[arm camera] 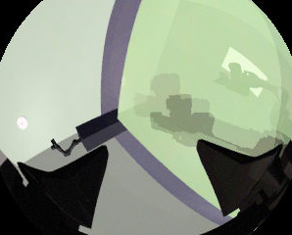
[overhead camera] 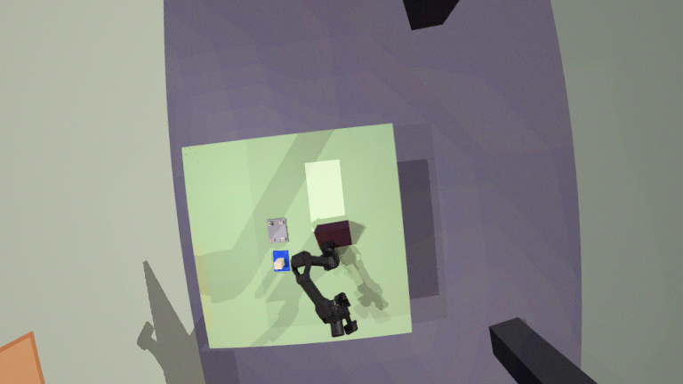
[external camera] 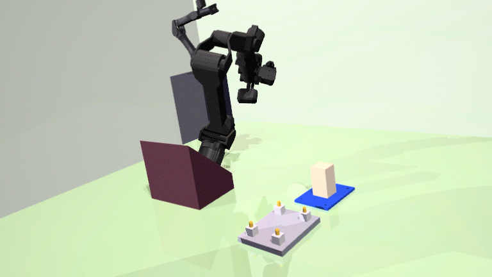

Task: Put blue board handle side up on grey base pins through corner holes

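With its fingers spread and empty, the end effector [overhead camera: 344, 328] [external camera: 247, 96] [arm camera: 153, 148] is raised well apart from the blue board [overhead camera: 285, 253] [external camera: 308, 200], which lies up-left of it in the top view, beside the grey base [overhead camera: 277, 231] [external camera: 286, 223].

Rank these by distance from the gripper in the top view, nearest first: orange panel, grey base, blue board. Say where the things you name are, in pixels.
1. Blue board [overhead camera: 285, 254] [external camera: 308, 199]: up and left, below the base in the picture.
2. Grey base [overhead camera: 277, 230] [external camera: 280, 224]: just above the board.
3. Orange panel [overhead camera: 19, 362]: far bottom-left corner.
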Motion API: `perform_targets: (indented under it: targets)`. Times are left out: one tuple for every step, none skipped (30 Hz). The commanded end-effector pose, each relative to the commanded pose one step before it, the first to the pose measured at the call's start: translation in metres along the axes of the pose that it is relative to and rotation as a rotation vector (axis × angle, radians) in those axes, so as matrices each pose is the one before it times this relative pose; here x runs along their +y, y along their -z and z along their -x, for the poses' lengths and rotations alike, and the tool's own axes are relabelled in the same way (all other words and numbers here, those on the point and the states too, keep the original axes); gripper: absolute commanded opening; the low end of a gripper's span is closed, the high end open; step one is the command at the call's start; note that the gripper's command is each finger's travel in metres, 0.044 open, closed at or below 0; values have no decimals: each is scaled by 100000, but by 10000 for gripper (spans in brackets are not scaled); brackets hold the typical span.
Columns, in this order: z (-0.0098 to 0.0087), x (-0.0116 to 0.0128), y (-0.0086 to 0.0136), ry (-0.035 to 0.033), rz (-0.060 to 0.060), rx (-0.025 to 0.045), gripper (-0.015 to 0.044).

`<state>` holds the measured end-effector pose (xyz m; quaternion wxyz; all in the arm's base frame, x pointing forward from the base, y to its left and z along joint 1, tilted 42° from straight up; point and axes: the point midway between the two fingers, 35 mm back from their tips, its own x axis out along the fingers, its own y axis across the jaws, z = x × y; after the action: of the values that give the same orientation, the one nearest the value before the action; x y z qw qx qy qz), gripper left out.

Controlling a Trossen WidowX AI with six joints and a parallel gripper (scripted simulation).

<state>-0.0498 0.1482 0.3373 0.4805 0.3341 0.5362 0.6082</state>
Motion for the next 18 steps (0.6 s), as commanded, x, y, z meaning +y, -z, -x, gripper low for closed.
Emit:
perform_targets:
  targets:
    - [-107, -67, -72, 672, 501, -413, 426]
    - [-318, -205, -224, 2031, 1466, -1214, 440]
    - [-527, -354, -390, 3426, 2322, -1933, 440]
    - [-641, -453, -500, 4245, 2632, -2204, 440]
    - [-641, -475, -523, 4300, 2409, -2027, 440]
    - [-640, -499, -545, 4338, 2186, -1844, 440]
    - [-633, -521, -566, 4360, 1965, -1658, 440]
    - [-507, -484, -594, 4343, 1753, -1496, 440]
    - [-495, -502, -608, 4335, 1545, -1310, 440]
    - [-490, -525, -620, 4316, 1341, -1123, 440]
    - [-505, -553, -665, 4423, 1162, -999, 440]
    - [-500, -581, -678, 4387, 956, -804, 440]
    - [-492, -607, -689, 4321, 750, -609, 440]
    - [-482, -634, -698, 4239, 547, -418, 440]
    - [-472, -661, -706, 4142, 349, -232, 440]
    - [-460, -689, -713, 4030, 155, -52, 440]
    - [-447, -717, -719, 3904, -34, 121, 440]
    - [-432, -744, -724, 3764, -218, 285, 440]
